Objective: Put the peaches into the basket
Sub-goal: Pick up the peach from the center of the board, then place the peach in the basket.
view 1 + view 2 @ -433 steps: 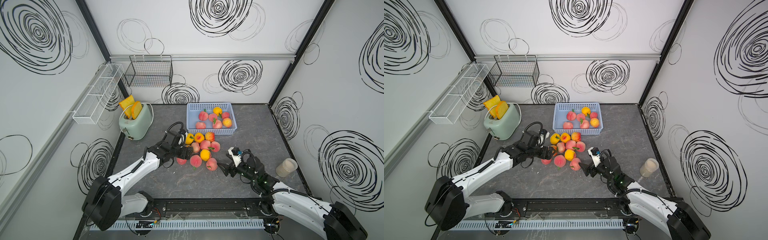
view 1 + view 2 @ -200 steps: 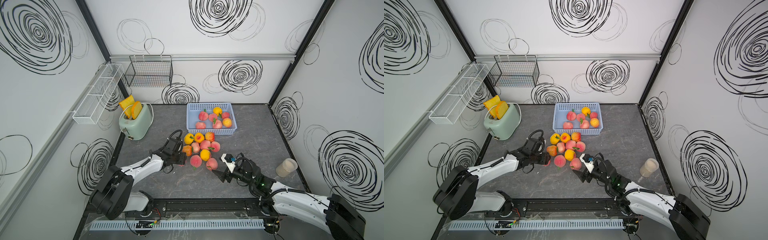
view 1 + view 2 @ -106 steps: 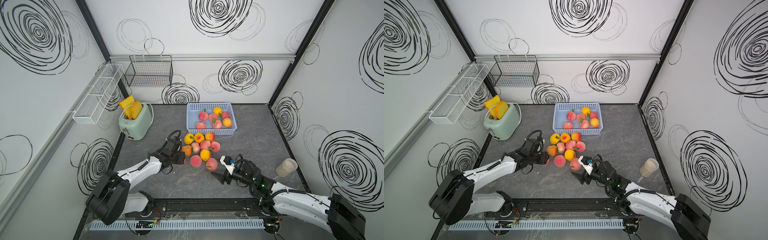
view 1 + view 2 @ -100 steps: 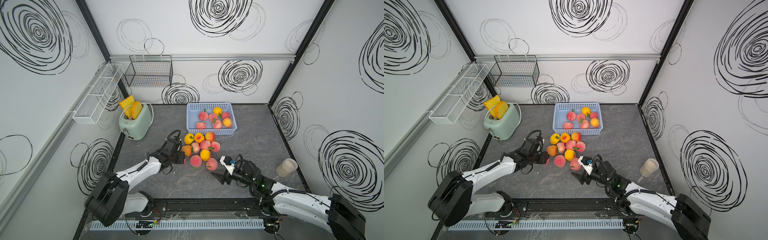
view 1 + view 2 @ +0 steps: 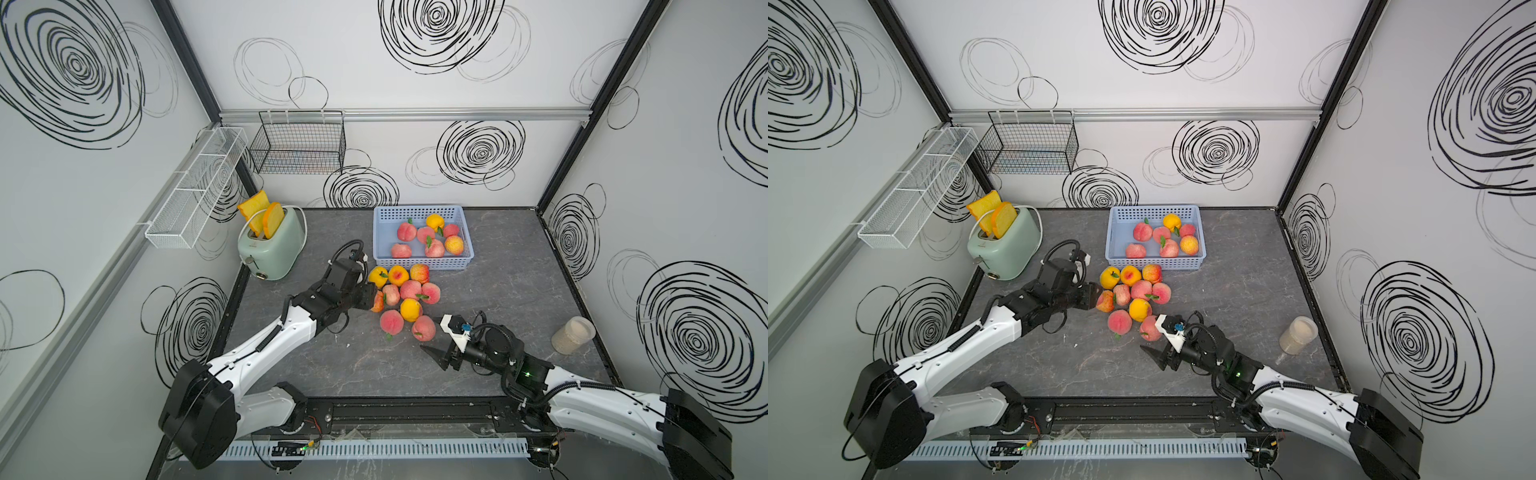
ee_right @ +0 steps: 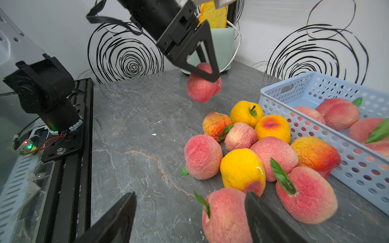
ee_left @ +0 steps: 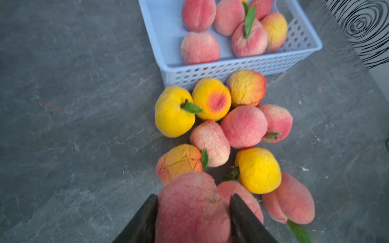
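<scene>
The blue basket stands at the back of the table with several peaches in it. Before it lies a pile of loose pink and yellow peaches. At the pile's left edge my left gripper is shut on a pink peach. The right wrist view shows that peach hanging clear above the table. My right gripper is open at the pile's near edge. A pink peach lies between its fingers, close to one of them.
A mint toaster with toast stands at the back left. A jar sits by the right wall. A black wire basket and a white wire rack hang on the walls. The black rail runs along the front edge.
My left gripper has closed on the pink peach at the pile's left edge. My right gripper has edged left and toward the table's front edge until the near pink peach lies between its fingers.
</scene>
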Robot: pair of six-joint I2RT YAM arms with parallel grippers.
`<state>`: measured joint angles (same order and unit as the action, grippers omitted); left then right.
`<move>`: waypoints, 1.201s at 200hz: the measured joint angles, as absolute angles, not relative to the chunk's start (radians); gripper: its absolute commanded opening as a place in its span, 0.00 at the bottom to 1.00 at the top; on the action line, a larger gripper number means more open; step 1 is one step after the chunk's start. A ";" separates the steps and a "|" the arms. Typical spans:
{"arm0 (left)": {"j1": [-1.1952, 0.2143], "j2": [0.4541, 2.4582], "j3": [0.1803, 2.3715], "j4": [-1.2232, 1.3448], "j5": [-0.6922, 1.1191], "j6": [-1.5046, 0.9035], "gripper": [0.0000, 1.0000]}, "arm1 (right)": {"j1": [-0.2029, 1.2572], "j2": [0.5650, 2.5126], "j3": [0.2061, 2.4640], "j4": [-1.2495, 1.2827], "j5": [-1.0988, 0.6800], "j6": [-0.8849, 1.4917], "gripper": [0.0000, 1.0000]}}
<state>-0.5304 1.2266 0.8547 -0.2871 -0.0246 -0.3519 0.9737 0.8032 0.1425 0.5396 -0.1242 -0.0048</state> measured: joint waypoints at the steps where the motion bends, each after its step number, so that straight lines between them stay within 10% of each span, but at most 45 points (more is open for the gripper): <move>1: -0.530 1.228 0.859 -0.287 -0.024 -0.351 0.57 | 0.974 0.803 0.142 0.540 -0.123 -0.005 0.84; 240: -0.474 2.026 1.544 -0.145 -0.193 -0.138 0.58 | 0.986 0.775 0.121 0.562 -0.002 -0.008 0.84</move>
<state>-0.4736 2.0258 1.5440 -0.1448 -0.1932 -0.1379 0.9863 0.7750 0.1211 0.5621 -0.0021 -0.0078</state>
